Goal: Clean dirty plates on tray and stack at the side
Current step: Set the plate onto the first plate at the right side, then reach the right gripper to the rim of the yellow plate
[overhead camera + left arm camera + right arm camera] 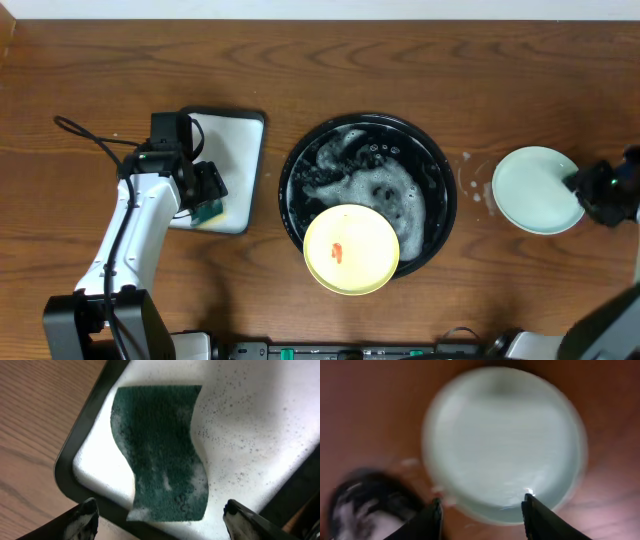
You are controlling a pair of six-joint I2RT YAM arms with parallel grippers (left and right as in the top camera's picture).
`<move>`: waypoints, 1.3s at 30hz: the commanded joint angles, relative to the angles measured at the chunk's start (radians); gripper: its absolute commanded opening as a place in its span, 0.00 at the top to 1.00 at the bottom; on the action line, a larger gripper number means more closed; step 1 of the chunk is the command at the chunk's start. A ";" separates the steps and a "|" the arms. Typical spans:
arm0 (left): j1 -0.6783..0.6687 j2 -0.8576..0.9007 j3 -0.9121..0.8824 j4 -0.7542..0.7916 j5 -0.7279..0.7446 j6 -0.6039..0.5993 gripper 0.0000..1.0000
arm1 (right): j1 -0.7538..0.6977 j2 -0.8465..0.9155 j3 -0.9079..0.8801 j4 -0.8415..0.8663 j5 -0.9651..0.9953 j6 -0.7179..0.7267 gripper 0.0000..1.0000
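Left arm: reaches out left of the tray (432, 158), wrist bent down. Left end effector (160, 514) hovers fingers wide apart over a green sponge (160, 450), gripping nothing.

Right arm: comes in from the table's right edge. Right end effector (485, 516) sits at the mint plate's (535, 188) side away from the tray, fingers apart above its rim. The wrist view is blurred, so contact is unclear.

White dish (260, 435): left of tray, holds the sudsy, wavy-edged sponge.

Tray: mid-table, holds foam (370, 180) and the yellow plate (352, 268), which overhangs the tray's near rim. Red smear (337, 251) on the plate's face.

Mint plate: on bare table (100, 60) right of the tray, apart from it, face unmarked. Wet spots (475, 190) lie in the gap.

Bare wood lies beyond the tray's far rim and between tray and dish.
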 commanded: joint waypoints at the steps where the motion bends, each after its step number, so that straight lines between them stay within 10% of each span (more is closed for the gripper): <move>1: 0.004 0.004 0.002 -0.004 -0.005 -0.002 0.19 | 0.097 -0.150 0.014 -0.022 -0.146 -0.079 0.50; 11: 0.004 0.004 0.002 -0.004 -0.005 -0.002 0.19 | 0.644 -0.260 -0.009 -0.261 -0.032 -0.098 0.53; 21: 0.004 0.004 0.002 -0.004 -0.005 -0.002 0.19 | 1.036 -0.096 -0.241 -0.137 0.004 0.199 0.49; 29: 0.004 0.004 0.002 -0.004 -0.005 -0.002 0.19 | 1.097 0.055 -0.299 0.002 0.005 0.364 0.57; 35: 0.004 0.004 0.002 -0.004 -0.005 -0.002 0.19 | 1.081 0.098 -0.300 0.064 0.079 0.390 0.97; 39: 0.004 0.004 0.002 -0.004 -0.005 -0.002 0.19 | 1.022 0.095 -0.298 0.127 0.123 0.355 0.99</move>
